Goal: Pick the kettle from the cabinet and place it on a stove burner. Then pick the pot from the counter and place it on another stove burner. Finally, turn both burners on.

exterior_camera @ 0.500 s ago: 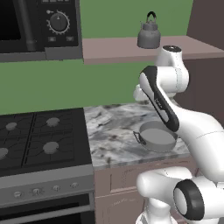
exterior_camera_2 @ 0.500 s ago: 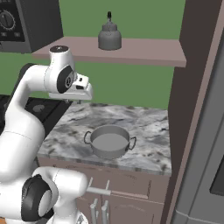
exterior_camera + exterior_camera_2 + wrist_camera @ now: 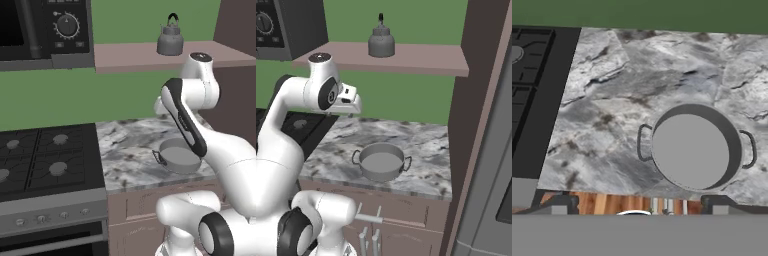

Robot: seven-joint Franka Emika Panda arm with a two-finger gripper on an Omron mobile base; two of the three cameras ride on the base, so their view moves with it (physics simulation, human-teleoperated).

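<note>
Kettle (image 3: 381,43) stands upright on the cabinet (image 3: 421,59) shelf, above and beyond the released end effector (image 3: 351,102), which points down over the bench (image 3: 421,145).

grey metal kettle (image 3: 380,45) with a black handle, sitting on a mauve-brown shelf (image 3: 421,57). pot (image 3: 693,147) is plain grey with dark side handles. table (image 3: 612,100) is grey-and-white marble, stove (image 3: 45,160) is black with grey burner discs, wall (image 3: 401,95) is flat green, arm (image 3: 296,100) is white.
</note>
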